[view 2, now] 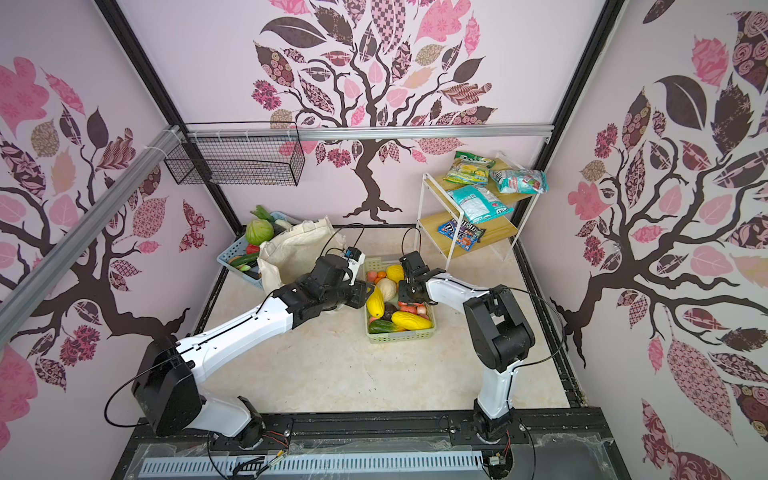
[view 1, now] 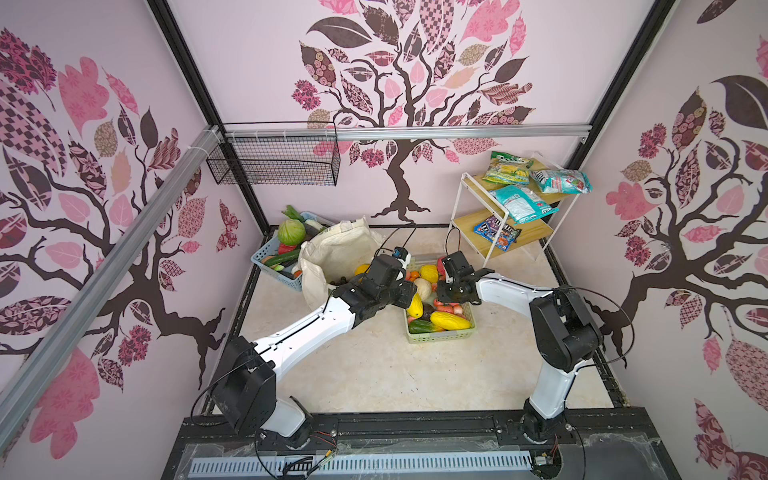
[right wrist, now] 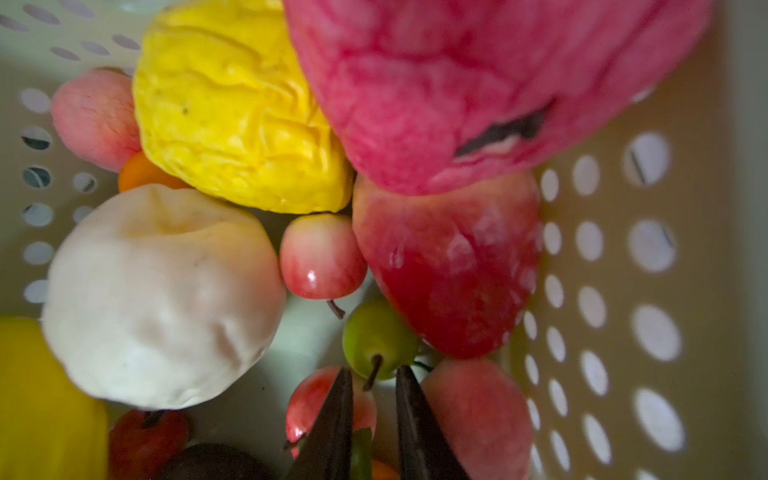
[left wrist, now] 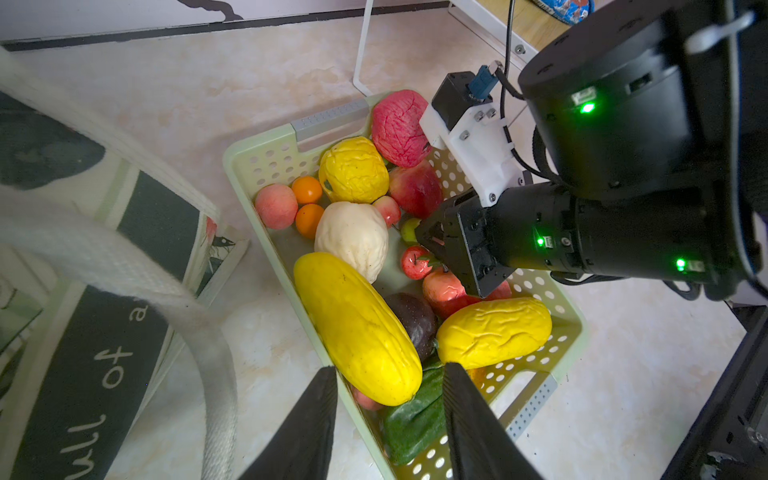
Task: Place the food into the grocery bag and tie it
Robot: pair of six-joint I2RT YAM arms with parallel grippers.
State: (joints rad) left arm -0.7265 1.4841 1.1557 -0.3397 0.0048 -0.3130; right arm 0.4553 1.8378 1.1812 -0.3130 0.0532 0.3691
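I judge this job to be in its early part. My left gripper (left wrist: 389, 365) hangs with its fingers apart and nothing between them, over the left rim of the pale-green basket (left wrist: 257, 158), with the long yellow fruit (left wrist: 357, 328) just ahead of its tips. My right gripper (right wrist: 374, 369) is down inside that same basket, its jaws only narrowly apart and clamped on nothing I can make out. The small green fruit (right wrist: 380, 338) sits right at its tips, stem pointing into the gap. The grocery bag (view 1: 336, 249) lies just beside the left gripper, mouth agape. In a top view a yellow piece (view 1: 361, 269) and some dark grapes (view 1: 340, 281) seem to lie in that mouth, so a little of the food looks packed. Most of it is not: the basket under both grippers is heaped, and the blue basket (view 1: 266, 266) beyond the bag, away from the left gripper, holds the cabbage (view 1: 291, 232) and more. The handles (left wrist: 124, 266) lie loose, so tying remains.
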